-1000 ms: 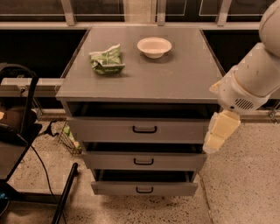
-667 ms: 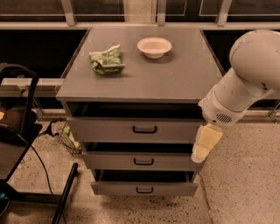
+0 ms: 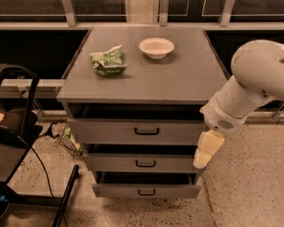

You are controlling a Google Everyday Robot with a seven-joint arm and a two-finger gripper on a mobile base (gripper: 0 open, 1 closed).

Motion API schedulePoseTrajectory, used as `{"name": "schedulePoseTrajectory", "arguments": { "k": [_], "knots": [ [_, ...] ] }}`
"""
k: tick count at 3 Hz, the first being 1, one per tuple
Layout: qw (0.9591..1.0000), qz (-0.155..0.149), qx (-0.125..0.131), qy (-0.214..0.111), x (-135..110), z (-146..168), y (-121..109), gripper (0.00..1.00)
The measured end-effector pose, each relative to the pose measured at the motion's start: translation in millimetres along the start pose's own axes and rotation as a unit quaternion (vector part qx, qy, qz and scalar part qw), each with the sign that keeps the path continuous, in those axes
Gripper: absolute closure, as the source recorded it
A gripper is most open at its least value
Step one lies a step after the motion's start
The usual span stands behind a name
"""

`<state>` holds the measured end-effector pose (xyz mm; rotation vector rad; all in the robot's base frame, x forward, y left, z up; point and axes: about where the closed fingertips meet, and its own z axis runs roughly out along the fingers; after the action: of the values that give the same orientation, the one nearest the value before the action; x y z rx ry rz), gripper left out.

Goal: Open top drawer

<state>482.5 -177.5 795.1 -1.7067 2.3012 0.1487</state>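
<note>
Grey top drawer [image 3: 116, 132] left of pincer [image 3: 203, 157]

A single camera looks down from high in front of the grey desk [image 3: 182, 75], facing the dark window wall [image 3: 102, 11] at the far side. It stands near enough that the desk top and all three drawer fronts, the top drawer [image 3: 111, 132] among them, fill the middle of the frame, with speckled floor [image 3: 248, 186] along the near edge. The arm [image 3: 253, 84] enters from the right; the gripper [image 3: 202, 158] hangs just beside the right ends of the upper two fronts.
</note>
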Motion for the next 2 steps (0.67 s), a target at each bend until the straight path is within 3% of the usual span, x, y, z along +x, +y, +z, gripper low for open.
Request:
{"name": "schedulePoseTrajectory", "arguments": {
  "k": [2],
  "knots": [
    [0.9987, -0.001, -0.038, -0.036, 12.1, 56.6, -3.7, 0.00]
  ]
}}
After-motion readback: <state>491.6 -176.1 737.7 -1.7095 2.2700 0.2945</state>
